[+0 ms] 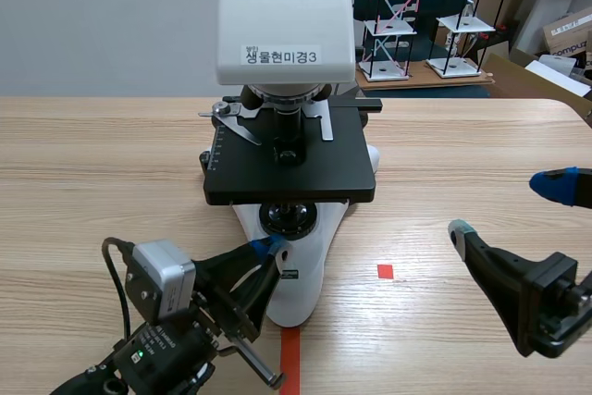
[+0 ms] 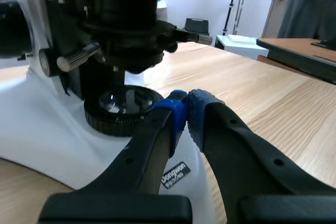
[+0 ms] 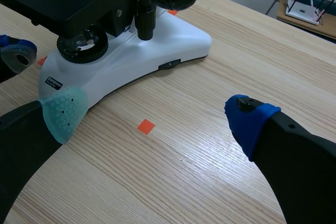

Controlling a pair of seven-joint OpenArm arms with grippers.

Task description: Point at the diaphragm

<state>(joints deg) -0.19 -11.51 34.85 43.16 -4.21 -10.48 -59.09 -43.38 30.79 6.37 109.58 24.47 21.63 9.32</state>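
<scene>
Where the scene view looks across the pale wooden table (image 1: 111,164), a white-bodied microscope (image 1: 287,16) with a flat black square stage (image 1: 305,173) stands at the middle. The left gripper (image 1: 269,245) lies over the near side of the microscope's white base (image 1: 301,298), its two fingers pressed together into a narrow point with nothing between them. That point sits just short of the round black glass-topped lens ring (image 1: 289,217) set in the base under the stage. The right gripper (image 1: 507,206) hangs well off to the microscope's right, fingers spread wide and holding nothing.

Seen from the left wrist, the closed blue pads (image 2: 176,111) meet just beside the rim of the lens ring. The diaphragm (image 2: 128,35), a round black housing hanging beneath the microscope's stage with a knurled metal lever (image 2: 79,57) jutting from its side, lies ahead of and above the fingertips, directly over the lens ring. A clear gap separates it from the tips.

From the right wrist, that gripper's grey-green pad (image 3: 64,113) and blue pad (image 3: 247,121) stand far apart over bare wood beside the microscope's base. The diaphragm is lost in shadow under the stage, and the left gripper's blue tip shows at the base's far side
</scene>
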